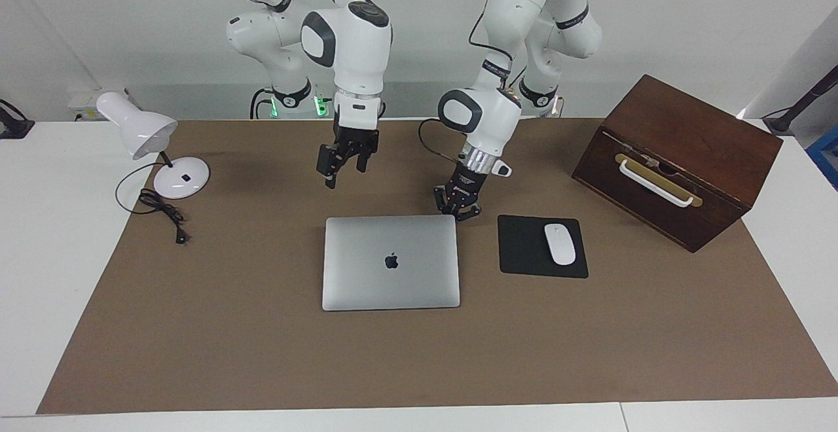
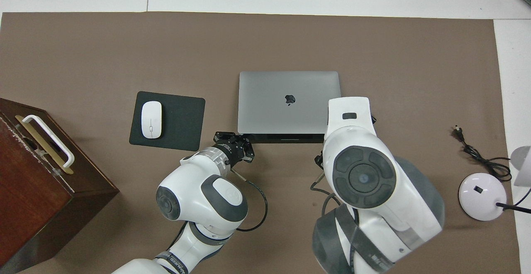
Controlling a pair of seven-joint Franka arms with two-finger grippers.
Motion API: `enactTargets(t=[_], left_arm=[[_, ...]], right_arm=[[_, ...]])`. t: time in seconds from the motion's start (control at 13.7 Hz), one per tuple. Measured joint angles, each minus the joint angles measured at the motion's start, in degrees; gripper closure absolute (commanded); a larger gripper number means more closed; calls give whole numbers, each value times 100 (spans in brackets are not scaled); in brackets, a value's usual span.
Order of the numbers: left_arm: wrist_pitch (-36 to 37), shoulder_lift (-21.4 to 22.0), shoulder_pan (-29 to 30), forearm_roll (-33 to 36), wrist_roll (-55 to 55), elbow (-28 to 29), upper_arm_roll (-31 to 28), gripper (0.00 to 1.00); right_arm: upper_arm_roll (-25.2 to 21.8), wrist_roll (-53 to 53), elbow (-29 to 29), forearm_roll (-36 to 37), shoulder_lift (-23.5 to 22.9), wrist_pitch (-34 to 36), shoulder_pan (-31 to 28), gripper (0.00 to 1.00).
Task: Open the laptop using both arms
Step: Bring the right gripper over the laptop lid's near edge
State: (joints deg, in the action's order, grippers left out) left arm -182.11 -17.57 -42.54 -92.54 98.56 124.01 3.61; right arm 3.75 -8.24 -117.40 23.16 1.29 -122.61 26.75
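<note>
The silver-grey laptop (image 1: 391, 262) lies partly open on the brown mat, apple logo up; it also shows in the overhead view (image 2: 289, 101). My left gripper (image 1: 458, 212) is low, at the laptop's corner nearest the robots toward the left arm's end; it shows in the overhead view (image 2: 239, 142) just off that corner. My right gripper (image 1: 346, 175) hangs open and empty in the air over the mat, close to the laptop's edge nearest the robots at the right arm's end. In the overhead view the right arm's own wrist hides it.
A black mouse pad (image 1: 520, 252) with a white mouse (image 1: 560, 243) lies beside the laptop toward the left arm's end. A dark wooden box (image 1: 681, 157) with a white handle stands past it. A white desk lamp (image 1: 141, 132) and its cable (image 1: 163, 213) are at the right arm's end.
</note>
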Motion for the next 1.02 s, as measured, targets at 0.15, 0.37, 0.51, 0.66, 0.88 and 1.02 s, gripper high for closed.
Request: enactTargets(t=[0.15, 0.37, 0.51, 0.66, 0.88, 1.02], left_arm=[[-5, -2, -2, 0, 0, -1, 0, 100], [-8, -4, -2, 0, 0, -2, 1, 100], [-10, -5, -2, 0, 0, -3, 1, 100], [-11, -6, -2, 0, 1, -3, 1, 100], [-15, -8, -4, 0, 1, -4, 2, 100], [-30, -12, -9, 0, 1, -6, 4, 100]], right_arm=[[0, 0, -10, 293, -96, -131, 29, 0], [1, -5, -114, 687, -187, -441, 130, 0], [2, -5, -196, 995, -254, -659, 194, 0], [1, -6, -233, 1202, -330, -874, 210, 0], [3, -6, -363, 1485, -454, -1246, 253, 0], [3, -6, -415, 1666, -536, -1384, 293, 0]])
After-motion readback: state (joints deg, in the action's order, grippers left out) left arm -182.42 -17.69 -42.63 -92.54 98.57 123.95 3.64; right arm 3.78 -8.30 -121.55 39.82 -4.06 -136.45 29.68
